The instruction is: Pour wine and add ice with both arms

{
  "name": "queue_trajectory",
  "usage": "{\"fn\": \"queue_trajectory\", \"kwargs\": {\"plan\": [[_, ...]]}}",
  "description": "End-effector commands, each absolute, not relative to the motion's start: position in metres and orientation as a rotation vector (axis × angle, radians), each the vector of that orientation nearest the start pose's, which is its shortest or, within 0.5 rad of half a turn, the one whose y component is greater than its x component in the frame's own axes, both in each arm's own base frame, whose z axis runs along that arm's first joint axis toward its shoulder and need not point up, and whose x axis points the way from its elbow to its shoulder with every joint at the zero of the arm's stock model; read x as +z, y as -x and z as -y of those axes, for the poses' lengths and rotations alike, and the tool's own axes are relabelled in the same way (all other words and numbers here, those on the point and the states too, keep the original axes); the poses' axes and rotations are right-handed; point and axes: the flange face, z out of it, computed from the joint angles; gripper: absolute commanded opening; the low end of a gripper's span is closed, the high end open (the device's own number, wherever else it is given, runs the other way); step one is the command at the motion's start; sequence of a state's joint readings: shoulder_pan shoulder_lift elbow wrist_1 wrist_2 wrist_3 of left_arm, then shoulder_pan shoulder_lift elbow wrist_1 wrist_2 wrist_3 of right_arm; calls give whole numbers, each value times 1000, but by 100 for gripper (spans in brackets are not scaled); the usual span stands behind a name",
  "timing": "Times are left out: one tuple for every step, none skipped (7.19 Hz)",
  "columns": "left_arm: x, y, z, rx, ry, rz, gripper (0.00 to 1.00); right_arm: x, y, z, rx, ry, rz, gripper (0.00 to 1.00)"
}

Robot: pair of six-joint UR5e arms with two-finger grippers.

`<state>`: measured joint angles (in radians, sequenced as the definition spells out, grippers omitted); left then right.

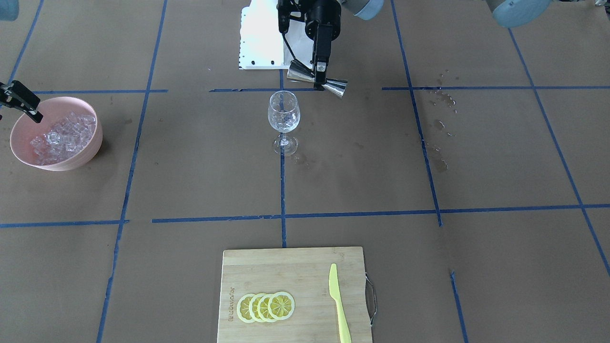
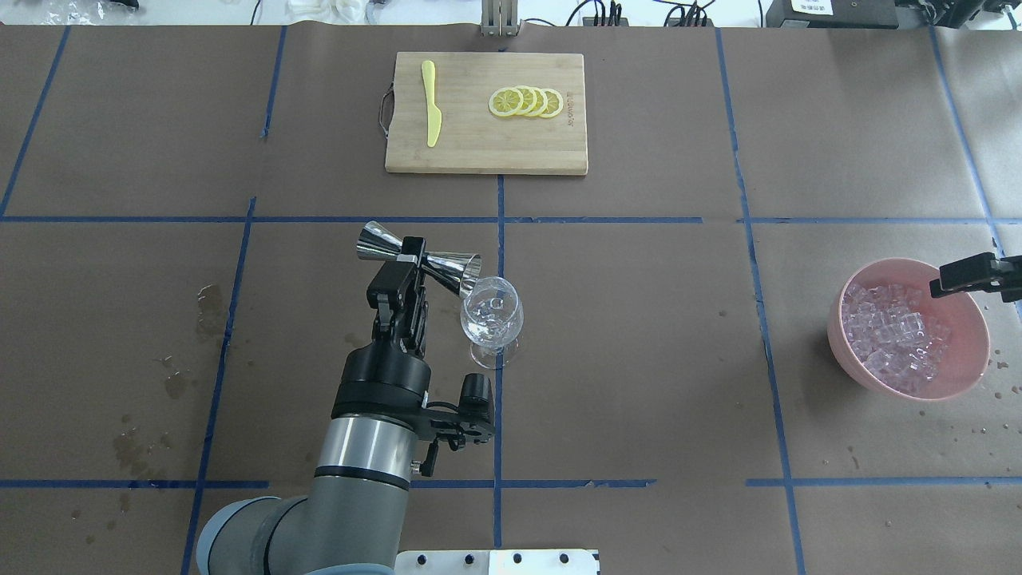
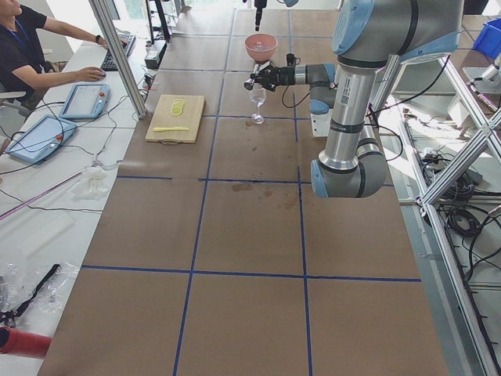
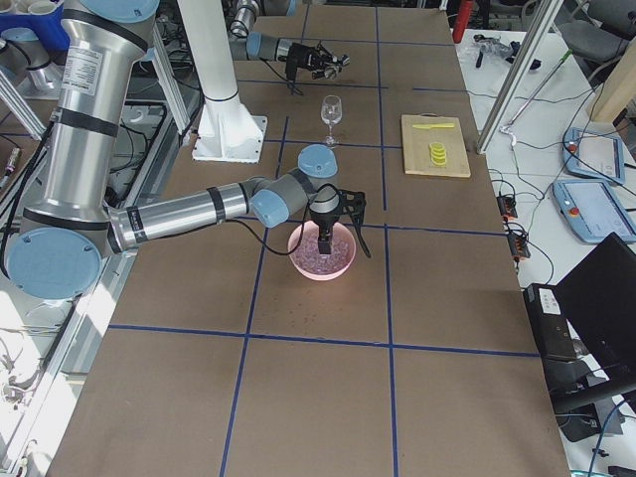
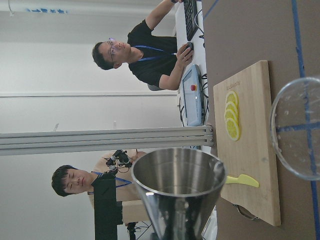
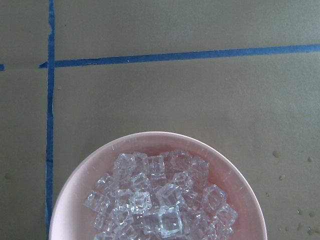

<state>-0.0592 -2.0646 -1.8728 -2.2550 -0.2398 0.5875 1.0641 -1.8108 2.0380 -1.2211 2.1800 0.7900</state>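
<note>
Bright, even overhead light, soft shadow beside the pink plastic bowl (image 1: 91, 149), glints on the clear ice cubes (image 6: 161, 206), blown-out glare on the white metal base plate (image 1: 257, 43), steel double-cone jigger (image 5: 175, 192) slightly blurred up close.

Left grey tubular robot arm (image 2: 351, 487): brushed-silver wrist band, small screw (image 2: 415, 465) on side, black flange behind tool. Black wrist camera block (image 2: 477, 391) beside flange, thin black cable (image 2: 437, 451) looped under. Light-blue round joint caps (image 3: 321, 178); black barcode-like marking (image 3: 345, 92) on upright link. Left black two-finger gripper (image 2: 411, 259): slim, black-tipped. Right grey tubular robot arm (image 4: 179, 214): same blue caps, right black gripper (image 4: 324, 241).
</note>
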Motion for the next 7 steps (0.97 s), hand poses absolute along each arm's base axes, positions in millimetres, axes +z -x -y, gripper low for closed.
{"fn": "queue_trajectory", "kwargs": {"plan": [[175, -472, 265, 541, -1584, 292, 0, 506, 147, 391, 68, -96, 770, 100], [185, -465, 268, 516, -1590, 279, 0, 512, 157, 390, 49, -95, 752, 100], [194, -454, 269, 457, -1609, 230, 0, 516, 170, 387, 22, -86, 742, 100], [210, -444, 271, 427, -1616, 214, 0, 522, 183, 388, 0, -80, 728, 100], [222, -434, 277, 399, -1621, 207, 0, 529, 192, 391, -16, -69, 722, 100], [231, -425, 280, 367, -1627, 193, 0, 534, 197, 391, -25, -59, 716, 99], [241, -419, 281, 352, -1631, 184, 0, 538, 198, 389, -32, -54, 712, 96]]}}
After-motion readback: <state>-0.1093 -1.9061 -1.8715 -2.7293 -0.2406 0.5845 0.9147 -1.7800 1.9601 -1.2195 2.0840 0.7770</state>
